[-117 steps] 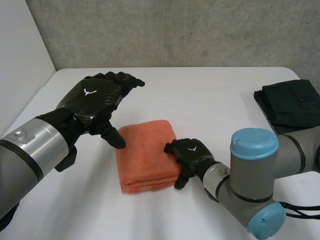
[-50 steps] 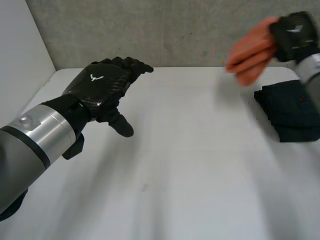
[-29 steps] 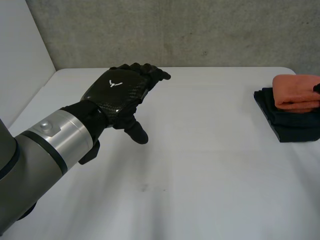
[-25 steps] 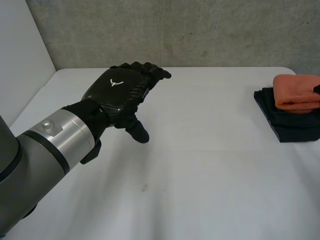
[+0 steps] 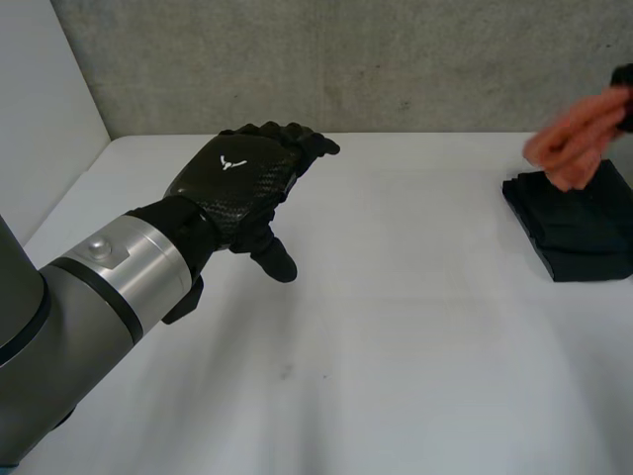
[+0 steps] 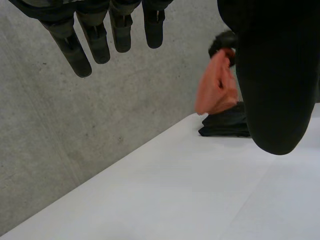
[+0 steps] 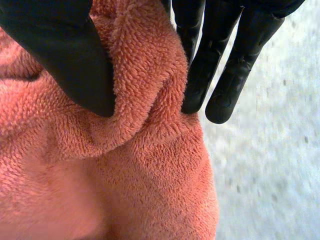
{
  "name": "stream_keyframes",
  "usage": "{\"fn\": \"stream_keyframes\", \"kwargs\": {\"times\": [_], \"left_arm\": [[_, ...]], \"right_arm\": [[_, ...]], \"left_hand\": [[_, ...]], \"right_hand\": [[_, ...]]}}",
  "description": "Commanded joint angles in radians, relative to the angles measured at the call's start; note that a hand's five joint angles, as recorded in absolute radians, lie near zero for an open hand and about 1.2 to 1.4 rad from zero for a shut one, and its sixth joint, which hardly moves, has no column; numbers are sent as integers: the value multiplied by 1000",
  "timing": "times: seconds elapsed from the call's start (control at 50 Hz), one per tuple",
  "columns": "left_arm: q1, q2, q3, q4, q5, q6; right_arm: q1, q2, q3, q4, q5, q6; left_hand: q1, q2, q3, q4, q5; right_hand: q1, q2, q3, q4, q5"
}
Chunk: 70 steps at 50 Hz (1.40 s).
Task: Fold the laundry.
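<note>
Grey concrete wall (image 5: 346, 59) is standing behind a big white table (image 5: 396, 346). The left arm (image 5: 89, 297) is reaching out over the table. Its left hand (image 5: 242, 178) is hovering above the table with fingers straight and spread wide, holding nothing. Well apart from that hand, a dark pile of folded clothes (image 5: 584, 233) is lying on the table. An orange towel (image 7: 125, 175) is hanging in the air just above the pile, under the right hand (image 7: 60, 55), which is pinching the fluffy cloth between thumb and fingers.
</note>
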Motion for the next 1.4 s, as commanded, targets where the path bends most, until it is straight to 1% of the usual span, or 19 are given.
{"fn": "stream_keyframes", "kwargs": {"times": [0.02,0.22,0.34,0.46,0.48,0.54,0.68,0.7,0.78,0.8,0.86,0.88,0.96,1.0,1.02,1.16,1.24,1.34,1.4], "left_arm": [[0,-1,-7,-1,0,0],[0,-11,-24,2,1,-3],[2,-17,-41,5,3,-5],[2,-31,-41,11,3,-5],[2,-31,-41,11,3,-5],[2,-31,-41,16,3,-5],[0,-27,-32,19,1,-5],[0,-27,-30,19,1,-3],[0,-14,-27,19,1,-3],[0,-14,-27,19,1,-3],[2,-11,-24,19,1,-2],[3,-11,-24,19,1,-2],[6,-6,-21,19,0,0],[8,-3,-15,19,0,0],[8,-3,-13,19,0,0],[11,11,6,19,-8,-2],[31,15,28,19,-46,-2],[61,15,51,19,-74,-3],[87,15,56,19,-77,-2]], "right_arm": [[40,-3,-72,-5,-6,78],[27,29,52,-49,-53,58],[-100,76,154,-118,-99,0],[-154,90,191,-104,-102,-72],[-160,90,206,-91,-102,-86],[-164,84,227,-69,-104,-106],[-190,20,231,-31,-76,-190],[-193,5,228,-25,-63,-198],[-193,-52,185,-3,103,-239],[-193,-68,165,3,185,-267],[-193,-100,131,12,299,-325],[-191,-126,110,23,371,-366],[-179,-198,51,64,520,-442],[-170,-223,37,80,550,-446],[-159,-235,34,92,556,-443],[97,-399,51,176,565,-357],[232,-468,135,276,562,-253],[411,-551,305,391,559,-24],[467,-618,416,411,554,54]], "left_hand": [[-18,-19,-23,-16,-48],[-18,-19,-23,-16,-48],[-18,-19,-23,-16,-48],[-18,-19,-23,-16,-48],[-18,-19,-23,-16,-48],[-18,-19,-23,-16,-48],[-18,-19,-23,-16,-48],[-18,-19,-23,-16,-48],[-18,-19,-23,-16,-48],[-18,-19,-23,-16,-48],[-18,-19,-23,-16,-48],[-18,-19,-23,-16,-48],[-18,-19,-23,-16,-48],[-18,-19,-23,-16,-48],[-18,-19,-23,-16,-48],[-18,-19,-23,-16,-48],[-18,-19,-23,-16,-48],[-18,-19,-23,-16,-48],[-18,-19,-23,-16,-48]], "right_hand": [[539,247,199,207,286],[539,247,199,207,286],[539,247,199,207,286],[539,247,199,207,286],[81,-211,-259,-251,-173],[-683,-975,-1022,-1014,-936],[-683,-975,-1022,-1014,-936],[-683,-975,-1022,-1014,-936],[-683,-975,-1022,-1014,-936],[-683,-975,-1022,-1014,-936],[-683,-975,-1022,-1014,-936],[-683,-975,-1022,-1014,-936],[-683,-975,-1022,-1014,-936],[-683,-975,-1022,-1014,-936],[-683,-975,-1022,-1014,-936],[-683,-975,-1022,-1014,-936],[-683,-975,-1022,-1014,-936],[-683,-975,-1022,-1014,-936],[-683,-975,-1022,-1014,-936]]}}
